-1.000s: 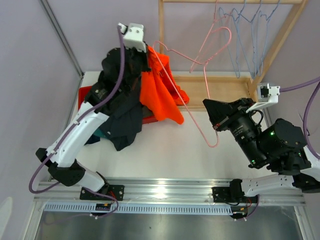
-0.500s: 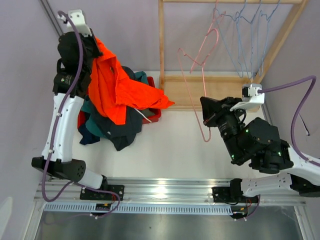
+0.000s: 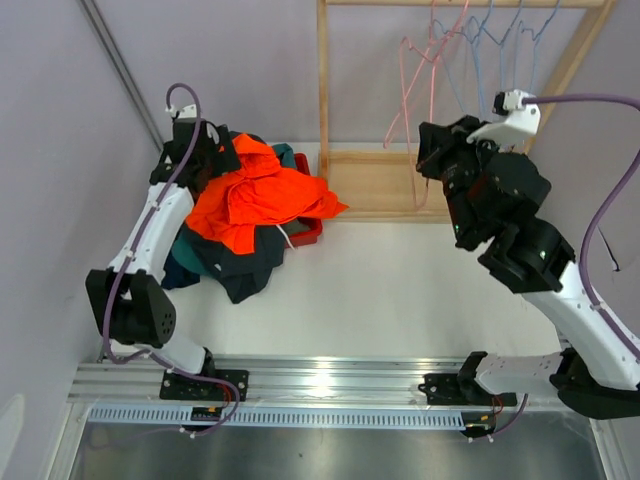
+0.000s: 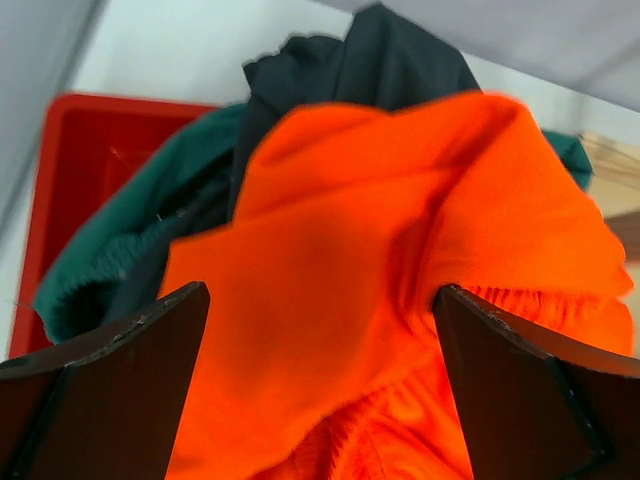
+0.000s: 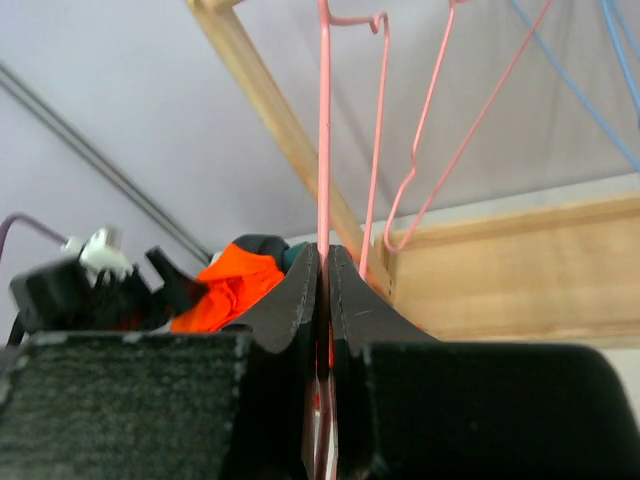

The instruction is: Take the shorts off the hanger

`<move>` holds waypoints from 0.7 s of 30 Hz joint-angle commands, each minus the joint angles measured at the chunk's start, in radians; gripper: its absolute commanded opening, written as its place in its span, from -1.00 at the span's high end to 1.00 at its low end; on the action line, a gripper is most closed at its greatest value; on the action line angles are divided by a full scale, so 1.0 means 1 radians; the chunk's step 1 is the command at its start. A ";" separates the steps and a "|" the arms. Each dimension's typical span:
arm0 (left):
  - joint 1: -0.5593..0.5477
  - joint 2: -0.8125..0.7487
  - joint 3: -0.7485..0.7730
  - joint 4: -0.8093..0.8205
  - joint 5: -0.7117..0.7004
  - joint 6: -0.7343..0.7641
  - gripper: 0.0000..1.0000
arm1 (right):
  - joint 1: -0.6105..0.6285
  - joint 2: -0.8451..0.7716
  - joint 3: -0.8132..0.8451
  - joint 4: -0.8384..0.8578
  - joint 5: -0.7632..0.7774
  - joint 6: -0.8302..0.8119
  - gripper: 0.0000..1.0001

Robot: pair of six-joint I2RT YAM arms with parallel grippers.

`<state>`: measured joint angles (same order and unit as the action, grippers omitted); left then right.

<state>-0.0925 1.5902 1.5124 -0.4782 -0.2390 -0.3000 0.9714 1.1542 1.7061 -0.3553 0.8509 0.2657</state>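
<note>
Top view: orange shorts [image 3: 255, 200] crown a heap of clothes over a red bin [image 3: 308, 233] at the table's [image 3: 400, 290] far left. The left hand [image 3: 212, 155] hovers at the heap's far side, and the right hand [image 3: 428, 150] is raised beside a wooden rack [image 3: 323, 90].
Left wrist: the left hand is spread wide just above the orange shorts, with teal shorts [image 4: 120, 260] alongside.
Right wrist: the right hand is pressed together, pinching a pink hanger [image 5: 323, 120].
</note>
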 commanded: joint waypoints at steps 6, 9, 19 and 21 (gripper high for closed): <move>0.002 -0.375 -0.202 0.128 0.118 -0.019 -0.99 | -0.267 0.206 0.188 -0.021 -0.341 0.073 1.00; 0.002 -0.456 -0.251 0.147 0.130 -0.002 -0.99 | -0.316 0.292 0.246 -0.013 -0.389 0.084 1.00; 0.004 -0.573 -0.431 0.259 0.205 0.012 -0.99 | -0.392 0.553 0.470 -0.019 -0.435 0.063 1.00; 0.002 -0.567 -0.425 0.251 0.208 0.009 -0.99 | -0.398 0.581 0.510 -0.028 -0.435 0.055 1.00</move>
<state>-0.0929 1.0286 1.0863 -0.2783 -0.0700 -0.3050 0.5861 1.7123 2.1242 -0.3996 0.4366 0.3355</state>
